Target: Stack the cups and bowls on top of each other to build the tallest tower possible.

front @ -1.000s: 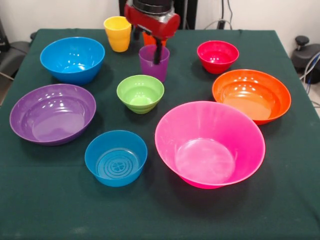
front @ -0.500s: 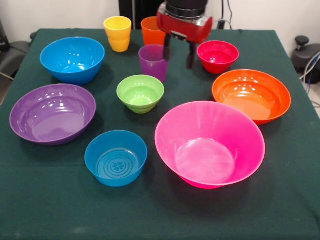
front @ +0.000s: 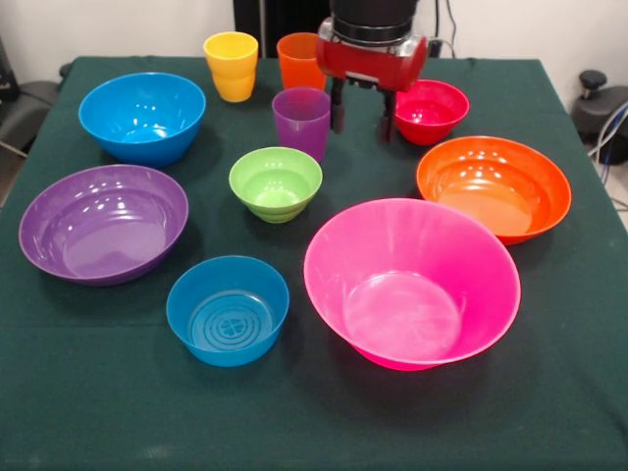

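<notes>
Purple cup [front: 301, 120] just beside gripper [front: 363, 113]

Green-clothed table [front: 88, 392] w/ 7 bowls [front: 275, 183] & 3 cups [front: 301, 121], all sitting separately, none stacked.

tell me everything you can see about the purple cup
The purple cup is a small translucent plastic tumbler, glossy, narrowing slightly toward its base. It stands upright and empty, mouth up, on the dark green tablecloth, apart from everything around it. The green bowl sits just in front of it and the orange cup behind. The open gripper hangs beside it without touching.
</notes>
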### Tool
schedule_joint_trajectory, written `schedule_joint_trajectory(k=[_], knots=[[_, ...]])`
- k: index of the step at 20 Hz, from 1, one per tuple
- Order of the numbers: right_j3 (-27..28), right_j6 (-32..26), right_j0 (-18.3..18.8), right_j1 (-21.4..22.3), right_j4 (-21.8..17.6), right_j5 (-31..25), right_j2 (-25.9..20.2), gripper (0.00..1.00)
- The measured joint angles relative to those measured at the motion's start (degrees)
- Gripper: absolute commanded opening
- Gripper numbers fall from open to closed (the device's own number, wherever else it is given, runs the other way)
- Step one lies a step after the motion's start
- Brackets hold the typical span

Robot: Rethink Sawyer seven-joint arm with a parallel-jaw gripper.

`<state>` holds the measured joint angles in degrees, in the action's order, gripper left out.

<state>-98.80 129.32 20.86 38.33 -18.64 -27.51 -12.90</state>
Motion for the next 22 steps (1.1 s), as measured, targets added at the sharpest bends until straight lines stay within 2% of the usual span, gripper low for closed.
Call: schedule_joint_trajectory(k=[7,22], knots=[[0.0,-3.84,4.71,0.19,-3.09,-0.8,-2.75,1.0],[1.61,-4.03,2.84,1.31,-3.2,-10.75,-2.73,1.0]])
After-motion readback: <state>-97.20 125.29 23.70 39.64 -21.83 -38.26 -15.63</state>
